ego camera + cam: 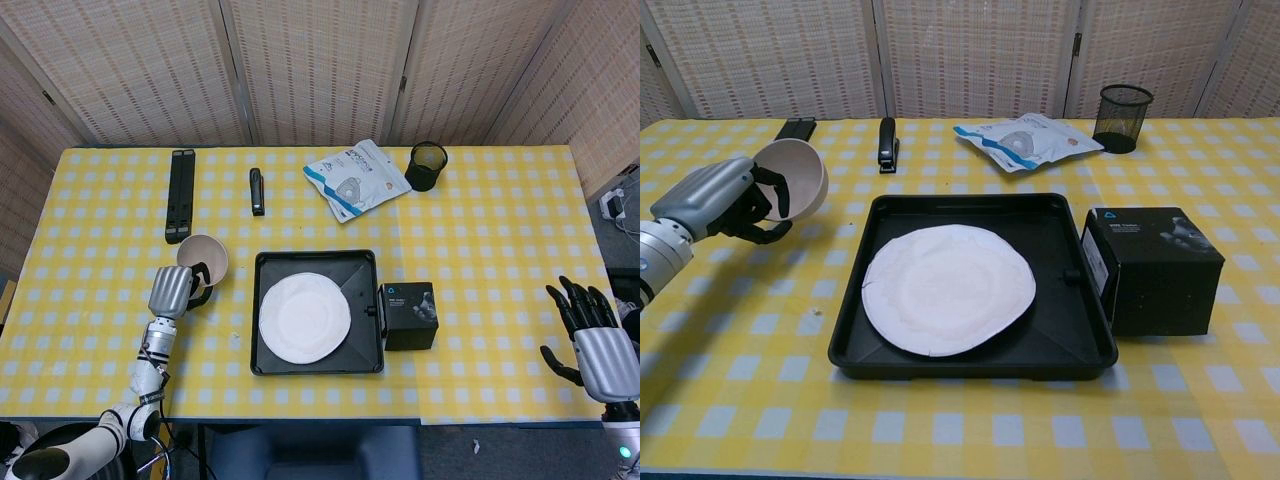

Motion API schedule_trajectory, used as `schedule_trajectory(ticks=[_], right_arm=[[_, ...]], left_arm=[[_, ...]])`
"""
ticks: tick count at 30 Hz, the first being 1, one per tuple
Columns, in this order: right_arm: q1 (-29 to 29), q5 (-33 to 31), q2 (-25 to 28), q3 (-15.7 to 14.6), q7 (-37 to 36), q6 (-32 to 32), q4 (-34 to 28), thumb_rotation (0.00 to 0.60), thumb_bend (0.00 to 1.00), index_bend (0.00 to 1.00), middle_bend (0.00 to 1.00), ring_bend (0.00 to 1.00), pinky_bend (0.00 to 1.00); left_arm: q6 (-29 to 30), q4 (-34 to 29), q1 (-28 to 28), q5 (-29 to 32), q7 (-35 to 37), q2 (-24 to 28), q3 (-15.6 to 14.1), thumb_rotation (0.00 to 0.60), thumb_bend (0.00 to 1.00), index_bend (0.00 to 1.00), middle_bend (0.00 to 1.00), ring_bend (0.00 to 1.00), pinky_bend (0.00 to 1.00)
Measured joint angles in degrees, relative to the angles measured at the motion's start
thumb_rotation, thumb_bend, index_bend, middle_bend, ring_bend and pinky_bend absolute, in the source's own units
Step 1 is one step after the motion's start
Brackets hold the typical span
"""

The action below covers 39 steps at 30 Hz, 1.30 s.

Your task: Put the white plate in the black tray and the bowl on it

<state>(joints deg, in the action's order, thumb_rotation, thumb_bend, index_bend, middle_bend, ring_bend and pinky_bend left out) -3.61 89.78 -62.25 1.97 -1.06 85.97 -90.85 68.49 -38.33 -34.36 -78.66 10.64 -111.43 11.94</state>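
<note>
The white plate point(304, 317) point(948, 286) lies flat inside the black tray point(364, 266) point(1060, 345) at the table's middle. My left hand point(172, 291) point(722, 199) grips the rim of the cream bowl point(205, 257) point(797, 177), lifted off the table and tilted, left of the tray. Dark fingers point(770, 192) reach inside the bowl. My right hand point(592, 335) hovers at the table's right front edge, fingers spread, holding nothing; the chest view does not show it.
A black box point(409, 314) point(1155, 268) stands against the tray's right side. Further back lie a black bar point(180, 193), a stapler point(257, 190) point(886, 144), a mask packet point(357, 178) point(1027, 138) and a mesh cup point(427, 164) point(1124, 117).
</note>
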Motion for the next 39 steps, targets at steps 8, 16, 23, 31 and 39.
schedule_trajectory(ticks=[8,16,23,31,39], right_arm=[[-0.1,1.0,0.0,-0.5,0.0,0.0,-0.1,0.600,0.33,0.00,0.00,0.00,0.00],[0.2,3.9,0.4,-1.6,-1.0,1.4,-0.2,0.600,0.33,0.00,0.00,0.00,0.00],[0.9,7.0,1.0,-2.8,-2.7,3.6,-0.1,0.600,0.33,0.00,0.00,0.00,0.00],[1.4,10.1,1.8,-4.3,-5.1,5.3,0.5,0.600,0.33,0.00,0.00,0.00,0.00],[1.7,11.1,2.4,-4.9,-6.8,6.3,1.0,0.600,0.33,0.00,0.00,0.00,0.00]], left_arm=[[2.4,-7.6,1.3,-1.0,-2.1,3.3,-0.9,0.600,0.52,0.70,1.00,1.00,1.00],[3.8,-27.1,2.8,-2.3,-10.2,10.3,-2.5,0.600,0.52,0.70,1.00,1.00,1.00],[4.2,-45.7,4.1,-3.4,-19.9,15.4,-4.9,0.600,0.52,0.70,1.00,1.00,1.00],[2.0,-54.2,4.0,-2.7,-30.1,15.3,-6.8,0.600,0.52,0.70,1.00,1.00,1.00],[0.7,-53.1,2.8,-2.4,-34.7,10.4,-6.7,0.600,0.52,0.70,1.00,1.00,1.00]])
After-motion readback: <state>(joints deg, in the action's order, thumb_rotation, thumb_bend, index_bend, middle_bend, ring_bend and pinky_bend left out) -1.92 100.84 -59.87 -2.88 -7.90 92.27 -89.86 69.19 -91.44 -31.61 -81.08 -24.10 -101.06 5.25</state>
